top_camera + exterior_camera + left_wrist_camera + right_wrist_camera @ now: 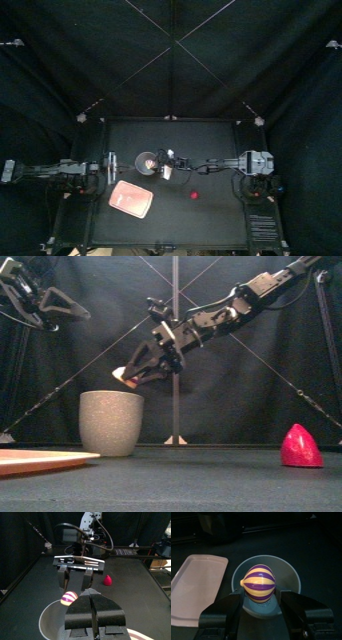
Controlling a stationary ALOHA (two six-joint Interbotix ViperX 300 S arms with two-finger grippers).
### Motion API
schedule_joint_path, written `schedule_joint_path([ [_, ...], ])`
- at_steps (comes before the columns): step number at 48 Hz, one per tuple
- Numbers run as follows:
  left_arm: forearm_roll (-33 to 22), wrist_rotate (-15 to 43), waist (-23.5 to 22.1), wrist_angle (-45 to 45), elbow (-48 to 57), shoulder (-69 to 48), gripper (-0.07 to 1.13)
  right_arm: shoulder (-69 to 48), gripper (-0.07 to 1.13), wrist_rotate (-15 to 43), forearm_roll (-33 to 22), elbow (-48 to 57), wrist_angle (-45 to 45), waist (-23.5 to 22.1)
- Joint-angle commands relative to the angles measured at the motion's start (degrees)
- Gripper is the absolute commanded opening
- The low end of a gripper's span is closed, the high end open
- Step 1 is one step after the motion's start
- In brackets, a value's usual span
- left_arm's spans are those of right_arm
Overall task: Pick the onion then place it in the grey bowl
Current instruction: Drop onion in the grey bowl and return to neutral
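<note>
The onion (260, 582), striped purple and pale yellow, hangs above the mouth of the grey speckled bowl (292, 578), with my right gripper (261, 596) shut on it. From the front, the onion (122, 376) and right gripper (138, 369) sit a little above the tall bowl (111, 422), over its right rim. In the top view the right gripper (166, 162) reaches past the middle to the bowl (144, 160). My left gripper (93, 595) is held high at the left, its jaws together and empty, looking down on the bowl's rim (48, 614) and the onion (69, 599).
A flat pink tray (131, 198) lies at the front left, near the bowl. A red cone-shaped toy (301, 446) stands at the front right, and from above the toy (197, 196) is right of the tray.
</note>
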Motion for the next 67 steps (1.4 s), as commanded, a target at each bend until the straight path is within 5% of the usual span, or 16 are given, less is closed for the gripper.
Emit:
schedule_joint_path([
  [1, 0.1, 0.1, 0.2, -0.5, -0.4, 0.1, 0.0, 0.8, 0.87, -0.2, -0.1, -4.0, 0.2, -0.4],
  [20, 0.2, 0.1, 0.1, -0.5, 0.1, 0.1, 0.0, -0.7, 0.97, -0.5, -0.6, -3.4, 1.5, -0.5],
  [67, 2.1, 0.0, 0.3, -1.1, 0.9, -0.4, 0.0, -40.7, 0.98, -0.2, -3.4, 35.4, -17.6, 1.4],
])
